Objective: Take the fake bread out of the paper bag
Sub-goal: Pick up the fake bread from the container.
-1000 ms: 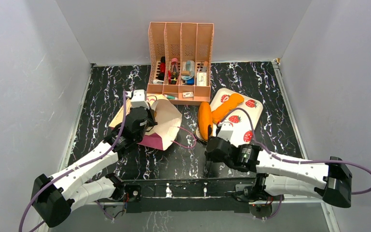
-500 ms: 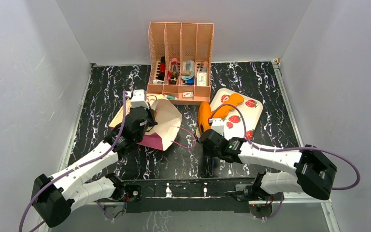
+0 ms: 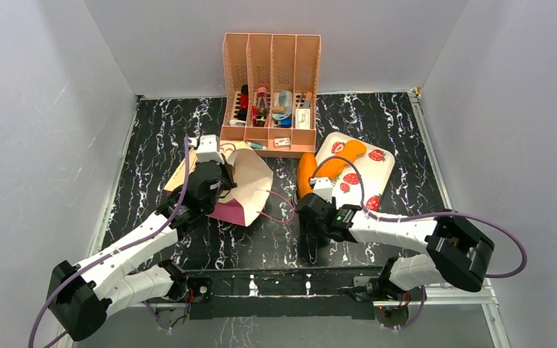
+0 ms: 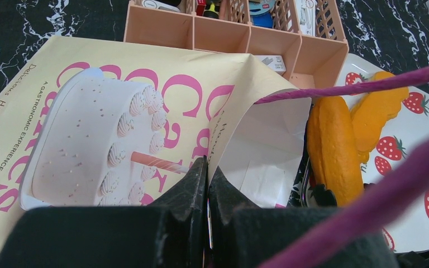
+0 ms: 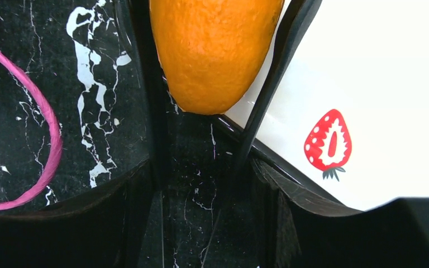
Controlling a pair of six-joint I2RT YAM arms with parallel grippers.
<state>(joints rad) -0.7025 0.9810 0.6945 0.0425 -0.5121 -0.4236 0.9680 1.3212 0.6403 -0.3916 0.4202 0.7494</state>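
The right gripper [image 5: 217, 22] is standing spread, its fingers [image 5: 145, 84] flanking the rounded near end of a long orange loaf [image 5: 212, 67] of the fake bread and running just beside its sides; whether the pads are touching it cannot be told. That loaf is lying across the left edge of the strawberry plate [image 3: 377, 170], partly over the black marbled table [image 3: 159, 130]. A second loaf [image 3: 342, 159] is resting on the plate beside it. The pink cord handle [image 5: 44, 128] is curling on the table to the left. The left gripper [image 4: 208, 184] is pressing together on the mouth edge of the paper bag [image 4: 89, 111], which is lying on its side, left of both loaves, in front of the file organiser [image 3: 270, 87].
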